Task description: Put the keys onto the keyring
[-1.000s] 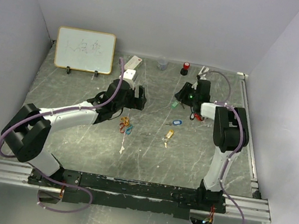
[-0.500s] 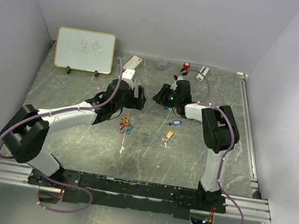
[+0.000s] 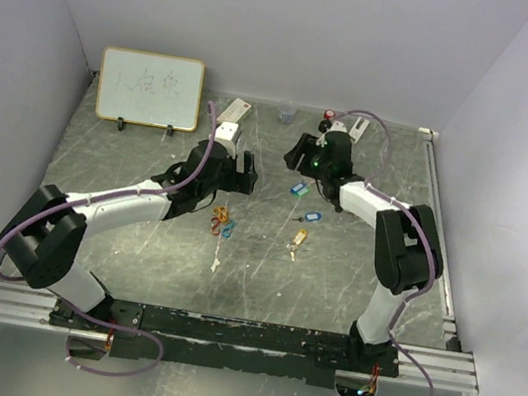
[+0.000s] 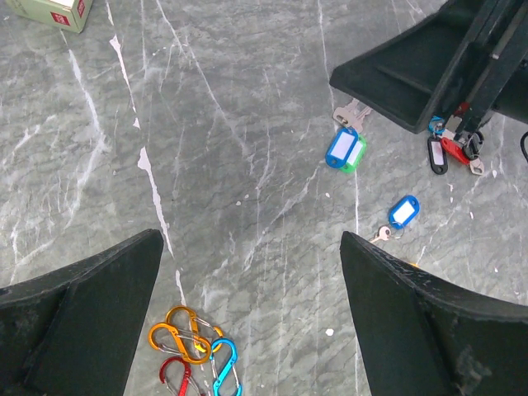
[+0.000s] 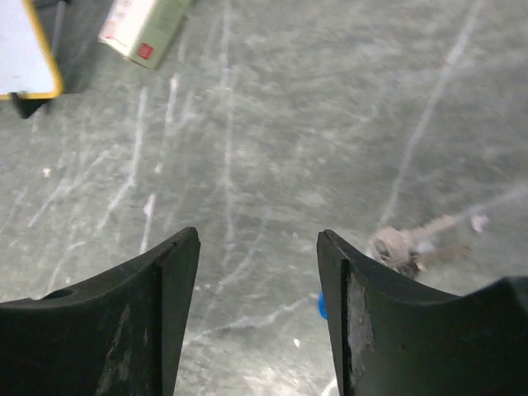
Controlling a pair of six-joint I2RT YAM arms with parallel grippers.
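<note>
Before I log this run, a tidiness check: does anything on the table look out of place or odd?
Nothing damaged or spilled. The tagged keys lie scattered loose, not gathered, and the carabiner clips sit apart in an overlapping heap.

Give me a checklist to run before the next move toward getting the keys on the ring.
1. Left fingers open and empty: ok.
2. Right fingers open, nothing between them: ok.
3. Loose keys in sight: ok; the blue-green pair, blue key and yellow key lie on the table.
4. A key in hand: not ok; none is gripped.
5. Keyring located: cannot tell; red and black tags bunch near the right fingers, but no ring shows clearly.
6. Carabiners apart from the keys: ok.
</note>
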